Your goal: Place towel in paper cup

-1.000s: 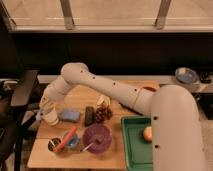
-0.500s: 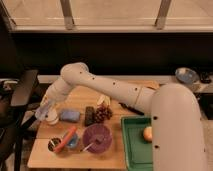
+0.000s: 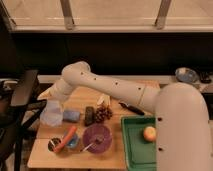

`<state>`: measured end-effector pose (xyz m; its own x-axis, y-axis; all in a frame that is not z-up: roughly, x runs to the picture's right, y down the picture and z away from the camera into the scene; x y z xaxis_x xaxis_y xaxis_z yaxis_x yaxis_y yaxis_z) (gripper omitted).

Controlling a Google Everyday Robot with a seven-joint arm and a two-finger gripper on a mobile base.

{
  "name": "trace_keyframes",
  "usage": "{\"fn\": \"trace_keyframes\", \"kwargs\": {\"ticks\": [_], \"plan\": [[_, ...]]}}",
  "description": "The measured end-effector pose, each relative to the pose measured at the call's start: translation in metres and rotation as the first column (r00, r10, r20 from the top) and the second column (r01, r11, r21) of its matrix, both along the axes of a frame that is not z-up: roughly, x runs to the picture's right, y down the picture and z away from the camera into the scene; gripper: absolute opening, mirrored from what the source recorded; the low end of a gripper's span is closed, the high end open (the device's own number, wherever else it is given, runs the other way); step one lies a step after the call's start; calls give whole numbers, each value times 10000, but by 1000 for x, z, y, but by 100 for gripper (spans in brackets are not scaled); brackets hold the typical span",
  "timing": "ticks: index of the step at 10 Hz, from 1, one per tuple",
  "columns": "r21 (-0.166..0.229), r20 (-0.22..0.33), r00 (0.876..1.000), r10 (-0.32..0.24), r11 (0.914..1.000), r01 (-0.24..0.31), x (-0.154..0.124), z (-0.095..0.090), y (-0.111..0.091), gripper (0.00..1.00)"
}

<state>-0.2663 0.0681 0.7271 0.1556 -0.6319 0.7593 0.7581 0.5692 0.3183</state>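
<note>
- The gripper (image 3: 46,95) sits at the left of the frame, above the left end of the table (image 3: 80,159). Compared with half a second ago it is at about the same height.
- The towel (image 3: 51,113) now shows as a pale, limp shape directly under the gripper, reaching down to the tabletop. A moment ago that spot held a smaller, brighter white patch.
- You cannot tell whether the claw is clenched on the towel or has let it go. The two are too close together to separate.
- You cannot pick out the cup on its own. It is probably under or behind the draped towel, so treat the placing as not yet confirmed.
- The blue pad (image 3: 71,116) lies just beside the towel on its right, with a dark block (image 3: 89,115) and the grapes (image 3: 103,114) further along.
- The table's left edge is right under the towel, and the chair (image 3: 22,95) stands just off it. A push to the left could send the cup or towel over the side.
- Toward the bottom of the frame, the carrot (image 3: 65,139), the small tin (image 3: 53,144) and the purple bowl (image 3: 96,138) crowd the near edge.
- The open room is straight up, and the bare wood in the middle of the frame behind the pad.
- The green tray (image 3: 134,150) with the apple (image 3: 149,133) is well apart, at lower right.
</note>
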Motion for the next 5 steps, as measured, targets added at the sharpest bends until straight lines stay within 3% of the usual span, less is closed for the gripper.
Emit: {"fn": "trace_keyframes", "kwargs": {"ticks": [3, 5], "plan": [[636, -910, 9955, 251, 9978, -194, 21, 4, -21, 74], [711, -1676, 9843, 559, 9965, -445, 46, 17, -33, 74]]}}
